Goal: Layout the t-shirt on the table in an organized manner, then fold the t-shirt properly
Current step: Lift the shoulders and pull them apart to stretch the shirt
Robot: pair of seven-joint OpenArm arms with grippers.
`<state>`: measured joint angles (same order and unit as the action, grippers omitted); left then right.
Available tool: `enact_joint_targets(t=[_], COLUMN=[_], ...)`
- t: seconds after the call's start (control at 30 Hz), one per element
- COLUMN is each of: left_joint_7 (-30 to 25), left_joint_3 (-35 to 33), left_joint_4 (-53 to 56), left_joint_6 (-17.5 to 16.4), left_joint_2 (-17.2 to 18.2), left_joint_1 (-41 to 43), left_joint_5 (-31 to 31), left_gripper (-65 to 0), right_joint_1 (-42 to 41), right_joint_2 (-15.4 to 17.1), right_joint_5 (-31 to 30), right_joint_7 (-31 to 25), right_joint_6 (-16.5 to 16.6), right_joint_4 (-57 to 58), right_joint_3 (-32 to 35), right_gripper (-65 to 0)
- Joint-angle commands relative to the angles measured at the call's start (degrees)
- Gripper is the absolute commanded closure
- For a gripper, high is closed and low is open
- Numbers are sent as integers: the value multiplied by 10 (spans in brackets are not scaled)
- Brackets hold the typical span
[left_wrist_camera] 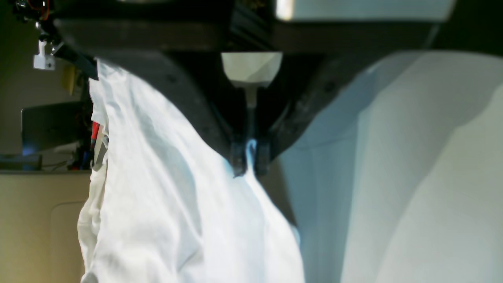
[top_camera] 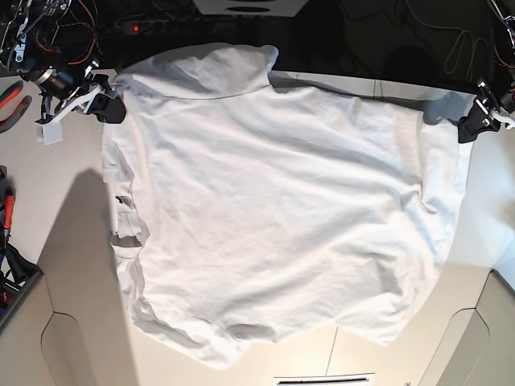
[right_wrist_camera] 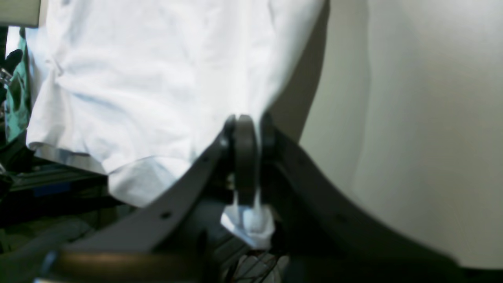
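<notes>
While my left hand pinches only a thin fold of the plain white wrinkly cotton t-shirt, a tug could slip it. At my right wrist, the right hand is clamped on cloth too. From base, the shirt spreads across the white smooth surface, its 12 o'clock edge overhanging; uneven pulling may drag it off.

**No Legible Text in Any View**

No words, labels, brand marks, numbers or signs can be read in the three views. The t-shirt is plain white, with no print showing on its visible face, and the bare parts of the desk show only thin dark lines and a black-edged rectangle. The equipment at the edges of the pictures is too small or blurred to show any lettering.
</notes>
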<state>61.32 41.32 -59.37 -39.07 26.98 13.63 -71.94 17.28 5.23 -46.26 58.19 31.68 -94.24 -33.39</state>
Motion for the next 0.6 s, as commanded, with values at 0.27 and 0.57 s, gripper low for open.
enact_joint_targets(t=[0.27,0.57], left_joint_7=[8,66], left_joint_3=[4,4], left_joint_4=[-10,-11], left_joint_6=[-9,-9], left_joint_2=[19,19], left_joint_1=[44,64], left_joint_5=[-46,-131], left_gripper=[0,0], right_joint_1=[12,44], right_joint_2=[6,8], right_joint_5=[-16,-53], right_joint_7=[12,19], right_joint_6=[3,3], right_joint_4=[-11,-12], right_joint_3=[-38,-90], right_gripper=[0,0])
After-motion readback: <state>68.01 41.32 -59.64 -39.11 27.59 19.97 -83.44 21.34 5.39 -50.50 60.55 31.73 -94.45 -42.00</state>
